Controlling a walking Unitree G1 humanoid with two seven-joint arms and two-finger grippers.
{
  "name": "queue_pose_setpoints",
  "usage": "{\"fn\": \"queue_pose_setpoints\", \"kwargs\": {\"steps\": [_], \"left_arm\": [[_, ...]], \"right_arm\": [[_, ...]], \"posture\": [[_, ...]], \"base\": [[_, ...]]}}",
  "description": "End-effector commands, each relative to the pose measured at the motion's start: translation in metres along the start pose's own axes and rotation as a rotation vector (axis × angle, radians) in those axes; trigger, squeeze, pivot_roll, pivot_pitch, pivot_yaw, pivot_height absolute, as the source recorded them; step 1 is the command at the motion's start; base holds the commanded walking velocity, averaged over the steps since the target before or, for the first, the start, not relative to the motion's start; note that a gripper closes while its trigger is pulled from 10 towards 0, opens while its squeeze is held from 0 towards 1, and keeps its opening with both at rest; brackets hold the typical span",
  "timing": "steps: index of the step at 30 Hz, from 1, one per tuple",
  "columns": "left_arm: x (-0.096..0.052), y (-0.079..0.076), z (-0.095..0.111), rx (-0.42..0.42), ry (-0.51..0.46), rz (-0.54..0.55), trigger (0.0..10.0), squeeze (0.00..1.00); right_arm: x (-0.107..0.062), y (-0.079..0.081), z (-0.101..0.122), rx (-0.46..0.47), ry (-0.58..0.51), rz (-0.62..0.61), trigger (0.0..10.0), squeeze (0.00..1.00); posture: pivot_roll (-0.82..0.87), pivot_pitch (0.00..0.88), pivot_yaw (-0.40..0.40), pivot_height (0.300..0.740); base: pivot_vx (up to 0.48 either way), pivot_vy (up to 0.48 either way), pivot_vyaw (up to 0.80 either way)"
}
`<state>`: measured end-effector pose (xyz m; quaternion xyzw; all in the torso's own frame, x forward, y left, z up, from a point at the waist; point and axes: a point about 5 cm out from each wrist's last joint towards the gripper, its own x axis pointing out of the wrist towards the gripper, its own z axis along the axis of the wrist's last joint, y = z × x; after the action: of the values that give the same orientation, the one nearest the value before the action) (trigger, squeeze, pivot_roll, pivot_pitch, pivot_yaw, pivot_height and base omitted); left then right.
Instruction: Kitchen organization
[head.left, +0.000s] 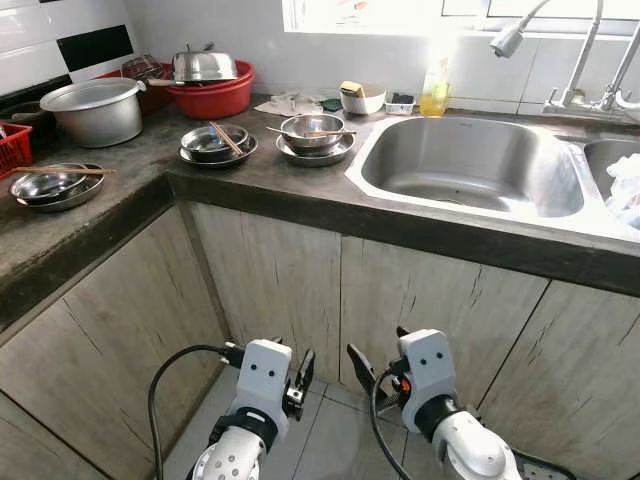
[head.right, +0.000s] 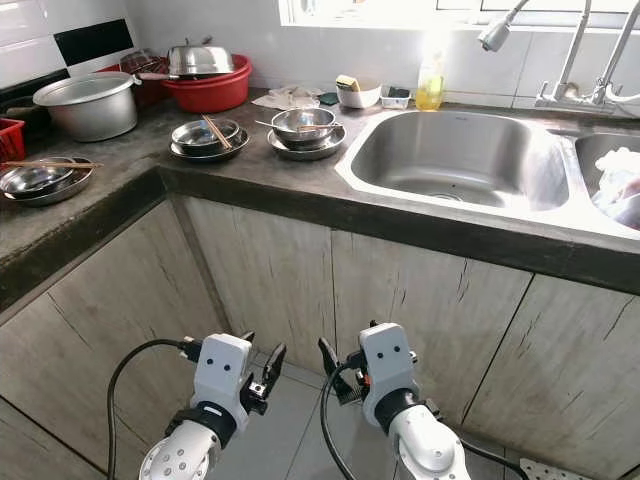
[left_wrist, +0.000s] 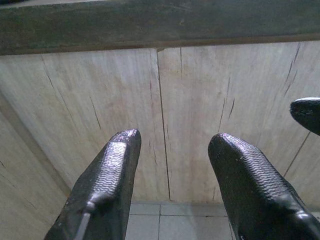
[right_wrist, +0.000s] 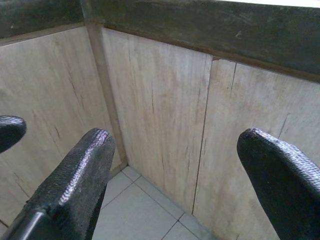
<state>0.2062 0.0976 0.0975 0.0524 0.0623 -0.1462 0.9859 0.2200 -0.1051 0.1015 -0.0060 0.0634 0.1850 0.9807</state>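
- The robot's left gripper (head.left: 297, 377) hangs low in the bottom centre of the frame, fingers spread and holding nothing, in front of pale wooden cabinet doors (head.left: 270, 280).
- Beside it, the right gripper (head.left: 372, 377) is also spread wide and empty; open air separates the two, over the grey tiled floor (head.left: 330, 430).
- The left wrist view faces the doors head-on, its two textured fingertips (left_wrist: 120, 155) apart, with the dark countertop edge (left_wrist: 160, 25) along the top and a tip of the other gripper at the right margin.
- The right wrist view takes in the inside corner where the two runs of cabinets meet (right_wrist: 102, 85), with floor tile at its foot.
- Up on the L-shaped dark counter (head.left: 260, 185), in the upper half of the head views, the dishes sit: a steel bowl on a plate with chopsticks (head.left: 212, 143), a second bowl-and-plate stack (head.left: 315, 135) just beside it near the front edge, and a third set (head.left: 55, 185) at far left.
- Behind them stand an aluminium pot (head.left: 95, 110) and a red basin (head.left: 215, 95) carrying a steel lid.
- The steel sink (head.left: 470, 165) fills the upper right, its basin bare, a yellow soap bottle (head.left: 435, 95) at its back rim and a faucet (head.left: 515, 35) above.
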Motion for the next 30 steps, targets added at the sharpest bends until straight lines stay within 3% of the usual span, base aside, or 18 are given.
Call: {"fn": "queue_pose_setpoints", "kwargs": {"steps": [1, 5, 14, 30], "left_arm": [[-0.0004, 0.0007, 0.0007, -0.002, -0.005, 0.011, 10.0, 0.00], [-0.0005, 0.0000, 0.0005, -0.008, -0.001, 0.011, 10.0, 0.00], [-0.0009, -0.0007, 0.0000, -0.006, 0.003, 0.012, 10.0, 0.00], [0.0009, -0.0020, -0.0030, -0.001, 0.026, 0.004, 10.0, 0.00]], "right_arm": [[-0.0002, -0.0020, 0.0002, 0.018, -0.009, 0.001, 10.0, 0.00], [-0.0002, 0.0000, 0.0010, 0.007, -0.011, 0.020, 10.0, 0.00], [-0.0006, -0.0006, 0.0003, 0.012, -0.014, 0.017, 10.0, 0.00], [0.0004, -0.0007, -0.0031, 0.011, 0.002, 0.009, 10.0, 0.00]], "posture": [[0.05, 0.000, -0.006, 0.740], [0.05, 0.000, -0.008, 0.740], [0.06, 0.000, -0.008, 0.740], [0.05, 0.000, -0.008, 0.740]], "base": [[0.000, 0.000, 0.00], [0.000, 0.000, 0.00], [0.000, 0.054, 0.75], [0.000, 0.000, 0.00]]}}
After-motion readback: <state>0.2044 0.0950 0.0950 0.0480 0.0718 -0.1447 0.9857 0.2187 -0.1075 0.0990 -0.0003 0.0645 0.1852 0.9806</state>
